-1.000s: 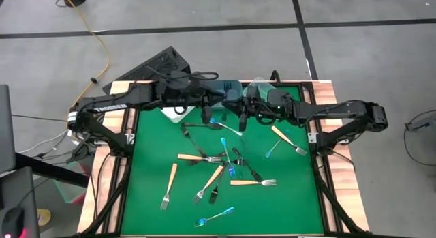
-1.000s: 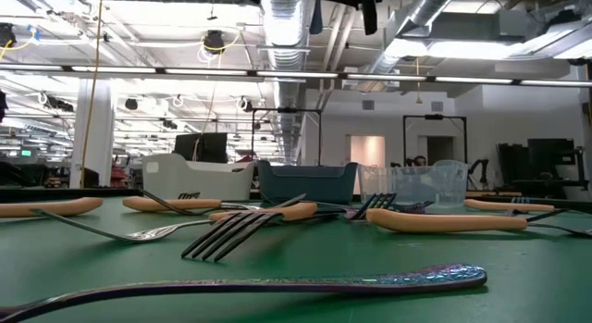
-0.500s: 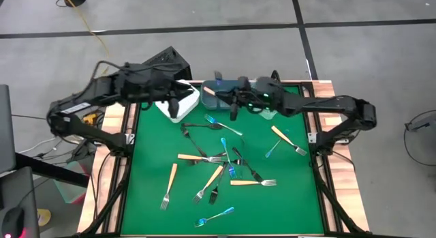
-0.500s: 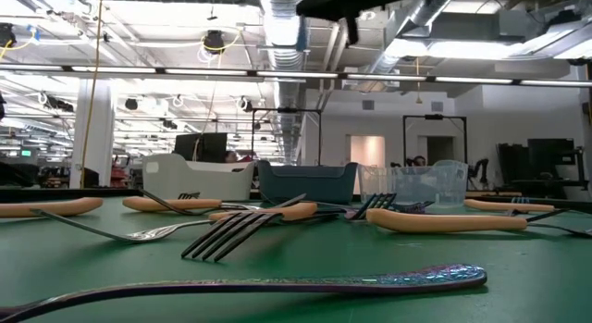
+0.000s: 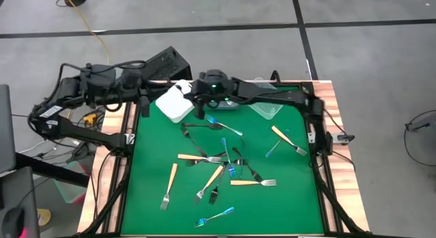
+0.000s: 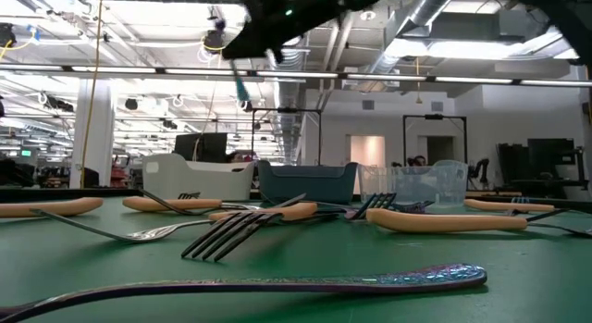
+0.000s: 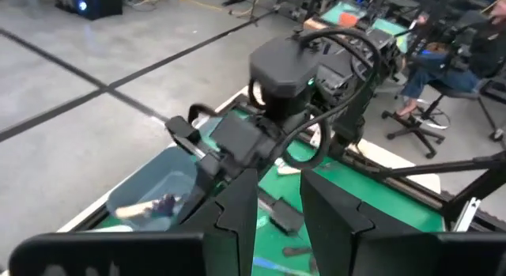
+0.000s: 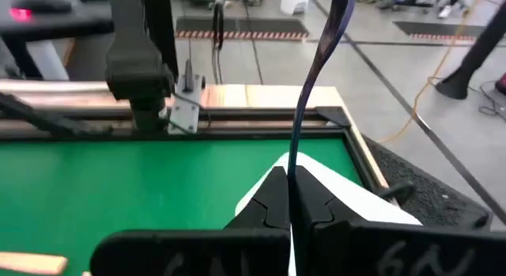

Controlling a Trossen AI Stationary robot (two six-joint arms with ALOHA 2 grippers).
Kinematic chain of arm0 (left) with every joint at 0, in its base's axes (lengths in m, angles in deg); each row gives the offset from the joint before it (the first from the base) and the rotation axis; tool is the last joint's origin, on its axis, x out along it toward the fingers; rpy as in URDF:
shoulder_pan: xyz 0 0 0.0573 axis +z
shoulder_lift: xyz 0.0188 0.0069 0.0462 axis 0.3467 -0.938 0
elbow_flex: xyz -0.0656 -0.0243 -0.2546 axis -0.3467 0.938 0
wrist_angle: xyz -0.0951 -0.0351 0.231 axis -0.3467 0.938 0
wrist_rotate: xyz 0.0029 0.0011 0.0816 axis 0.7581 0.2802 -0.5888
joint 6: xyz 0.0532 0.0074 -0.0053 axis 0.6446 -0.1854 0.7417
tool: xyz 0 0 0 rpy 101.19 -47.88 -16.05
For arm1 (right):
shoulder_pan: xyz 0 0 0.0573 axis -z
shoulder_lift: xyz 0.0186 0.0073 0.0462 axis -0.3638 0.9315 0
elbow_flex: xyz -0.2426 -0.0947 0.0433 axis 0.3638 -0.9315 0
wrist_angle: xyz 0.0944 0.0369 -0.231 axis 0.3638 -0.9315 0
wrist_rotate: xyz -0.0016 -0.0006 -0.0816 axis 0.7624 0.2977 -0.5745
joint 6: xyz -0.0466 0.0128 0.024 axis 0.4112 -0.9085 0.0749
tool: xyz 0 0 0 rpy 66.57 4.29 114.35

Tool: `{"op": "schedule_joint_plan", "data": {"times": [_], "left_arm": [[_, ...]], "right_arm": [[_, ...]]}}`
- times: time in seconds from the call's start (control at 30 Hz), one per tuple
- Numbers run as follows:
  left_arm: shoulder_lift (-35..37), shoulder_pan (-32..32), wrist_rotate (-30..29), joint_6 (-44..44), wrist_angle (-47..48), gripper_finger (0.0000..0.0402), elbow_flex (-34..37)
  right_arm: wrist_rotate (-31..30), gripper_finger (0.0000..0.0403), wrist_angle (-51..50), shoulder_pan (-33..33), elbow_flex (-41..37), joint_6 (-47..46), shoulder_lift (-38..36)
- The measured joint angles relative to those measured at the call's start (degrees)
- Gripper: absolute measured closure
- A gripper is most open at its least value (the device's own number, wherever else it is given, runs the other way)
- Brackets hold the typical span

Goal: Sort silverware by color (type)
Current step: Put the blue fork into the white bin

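Note:
Several forks with orange, blue or black handles lie scattered on the green mat (image 5: 286,190). My right gripper (image 5: 199,108) reaches along the table's far edge and is shut on a blue-handled fork (image 8: 312,78), above the white bin (image 5: 174,105). My left gripper (image 7: 277,209) stands open with nothing between its fingers. It is drawn back over the table's far left corner (image 5: 144,101). The grey-blue bin (image 7: 158,189) has utensils in it. My right gripper pinches the fork around its narrow middle between its two fingers, which lie across the fork. The fork's handle end hangs below the fingers, tines (image 8: 340,1) uppermost. It is lifted clear, over the white bin (image 8: 332,189).
Three bins stand in a row along the far edge: the white bin (image 6: 199,180), the grey-blue bin (image 6: 307,182) and a clear bin (image 6: 416,184). My right arm (image 5: 272,98) spans the far edge above them. Wooden rails frame the mat.
My right gripper has carried the fork along the far edge toward the table's left, from above the middle bins to above the white bin, and has rolled. My left arm has drawn back from the bins toward the table's left edge and has risen.

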Motion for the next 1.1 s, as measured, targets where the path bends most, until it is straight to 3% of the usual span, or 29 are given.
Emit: {"op": "schedule_joint_plan", "data": {"times": [0.3, 0.5, 0.7, 0.93, 1.1], "left_arm": [[1.87, -0.98, -2.81, -1.94, 5.40, 0.0319, 0.00], [1.88, -1.02, -2.81, -2.49, 7.78, 0.0319, 0.29], [1.81, -1.02, -4.82, -2.49, 10.39, 0.0319, 0.46], [1.79, -1.00, -6.94, -2.47, 11.26, 0.0319, 0.46], [1.79, -1.00, -7.12, -2.47, 11.44, 0.0319, 0.46]], "right_arm": [[-0.81, 0.0400, -4.67, 0.17, 17.20, 16.08, 15.25], [-13.13, 0.0400, -8.29, 0.13, 24.42, 16.61, 23.05], [-22.17, 0.0400, -12.56, 0.15, 25.71, 16.65, 25.66], [-21.05, 0.0400, -13.18, 0.17, 25.71, 19.97, 25.75], [-20.97, 0.0400, -9.21, -0.36, 25.71, 27.78, 25.73]]}}
